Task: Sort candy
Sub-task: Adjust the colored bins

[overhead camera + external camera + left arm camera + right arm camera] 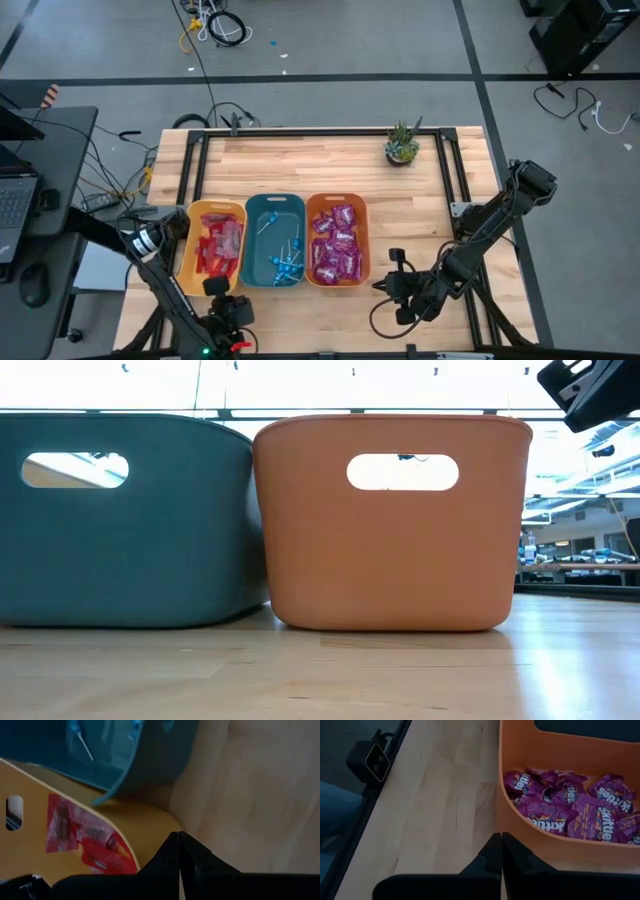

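3 bins sorted: red packets (220,243) yellow, lollipops (285,265) teal, purple packets (336,245) orange; both fingers pressed together.

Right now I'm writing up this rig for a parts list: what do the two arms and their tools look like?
Both arms are dark, nearly black, built from jointed segments. The right arm carries a looping black cable near its tool. The left arm has a pale silver band at one joint, and a small green light shows near its tool. In the wrist views, each tool's fingers are matte black, tapering to points.

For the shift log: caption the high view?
Candy sorted by kind into yellow bin, teal bin and orange bin.
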